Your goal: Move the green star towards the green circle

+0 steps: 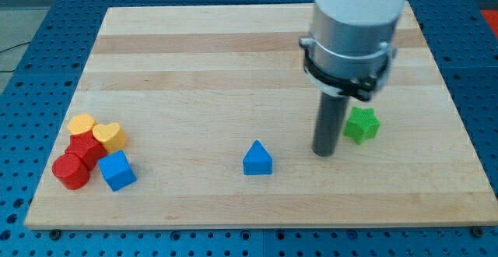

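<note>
The green star [362,124] lies on the wooden board [233,54] at the view's right. My tip [324,153] rests on the board just to the left of the star and slightly below it, a small gap apart. No green circle shows in this view; the arm's wide body covers part of the board's top right.
A blue triangle [257,159] lies left of my tip. At the view's lower left is a cluster: a yellow block [81,124], a yellow heart [110,136], a red block [85,149], a red cylinder [71,171] and a blue cube [117,170].
</note>
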`<state>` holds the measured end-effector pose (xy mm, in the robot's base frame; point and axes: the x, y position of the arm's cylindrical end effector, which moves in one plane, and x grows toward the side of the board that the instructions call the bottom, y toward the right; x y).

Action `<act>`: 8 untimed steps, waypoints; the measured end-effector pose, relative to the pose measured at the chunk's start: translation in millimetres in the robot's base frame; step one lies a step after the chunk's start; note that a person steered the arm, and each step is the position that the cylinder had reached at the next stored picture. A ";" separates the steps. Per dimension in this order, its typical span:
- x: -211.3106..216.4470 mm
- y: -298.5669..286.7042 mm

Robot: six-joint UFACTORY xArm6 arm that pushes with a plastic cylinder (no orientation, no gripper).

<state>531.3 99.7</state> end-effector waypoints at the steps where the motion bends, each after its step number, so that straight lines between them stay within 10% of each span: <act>1: -20.3 66.4; 8: -157.2 -19.9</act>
<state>374.1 79.8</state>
